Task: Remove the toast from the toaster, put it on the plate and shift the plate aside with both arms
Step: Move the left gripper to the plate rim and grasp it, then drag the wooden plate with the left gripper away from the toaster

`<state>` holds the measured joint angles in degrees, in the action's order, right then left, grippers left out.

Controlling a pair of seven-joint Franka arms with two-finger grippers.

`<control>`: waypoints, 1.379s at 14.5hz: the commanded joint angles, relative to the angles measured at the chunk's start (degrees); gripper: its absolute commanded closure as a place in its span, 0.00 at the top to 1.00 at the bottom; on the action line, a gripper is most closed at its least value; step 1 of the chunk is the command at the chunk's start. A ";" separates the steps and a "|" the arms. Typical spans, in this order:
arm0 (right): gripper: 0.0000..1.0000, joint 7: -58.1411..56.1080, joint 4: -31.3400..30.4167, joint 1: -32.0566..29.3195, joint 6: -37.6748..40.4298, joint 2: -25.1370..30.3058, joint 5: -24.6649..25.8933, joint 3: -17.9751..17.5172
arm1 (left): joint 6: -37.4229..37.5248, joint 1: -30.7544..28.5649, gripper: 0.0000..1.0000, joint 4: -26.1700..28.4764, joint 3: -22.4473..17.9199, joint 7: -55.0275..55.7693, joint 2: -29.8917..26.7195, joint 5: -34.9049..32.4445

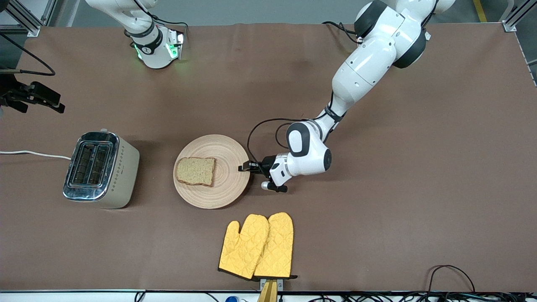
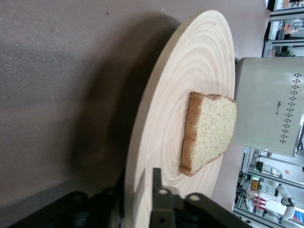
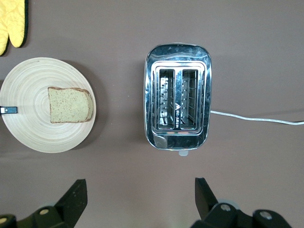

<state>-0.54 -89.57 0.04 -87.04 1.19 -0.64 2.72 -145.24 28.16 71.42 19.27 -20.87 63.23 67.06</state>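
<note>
The toast [image 1: 196, 170] lies flat on the round wooden plate [image 1: 224, 184] in the middle of the table. My left gripper [image 1: 245, 167] is at the plate's rim on the side toward the left arm's end. In the left wrist view one finger [image 2: 156, 183] lies on top of the plate [image 2: 161, 109] and the other sits under the rim, shut on it, with the toast [image 2: 209, 130] farther in. My right gripper [image 1: 50, 102] hangs open and empty, high over the right arm's end of the table. Its wrist view looks down on the plate [image 3: 28, 128] and the toast [image 3: 70, 105].
A chrome toaster [image 1: 100, 167] with two empty slots [image 3: 178, 102] stands beside the plate toward the right arm's end, its white cord [image 1: 33, 154] trailing off the table. Two yellow oven mitts [image 1: 256, 246] lie nearer to the front camera than the plate.
</note>
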 commanded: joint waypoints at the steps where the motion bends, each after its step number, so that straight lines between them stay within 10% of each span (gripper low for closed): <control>1: 1.00 -0.60 0.27 -1.36 0.46 0.56 1.08 -0.70 | -0.83 0.32 0.02 -1.46 0.07 -2.85 0.76 1.41; 10: 1.00 -3.50 0.44 -1.27 0.11 0.39 1.17 1.50 | 4.60 -7.58 0.01 1.52 -0.02 -2.69 -6.70 0.53; 20: 1.00 -3.41 0.44 -1.45 0.02 0.39 1.08 1.50 | 32.63 -33.41 0.01 9.27 0.07 -8.05 -12.69 -9.56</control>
<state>-3.44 -89.25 -0.82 -87.10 1.19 -0.39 4.68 -116.61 -1.24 78.31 18.43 -27.96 52.94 59.31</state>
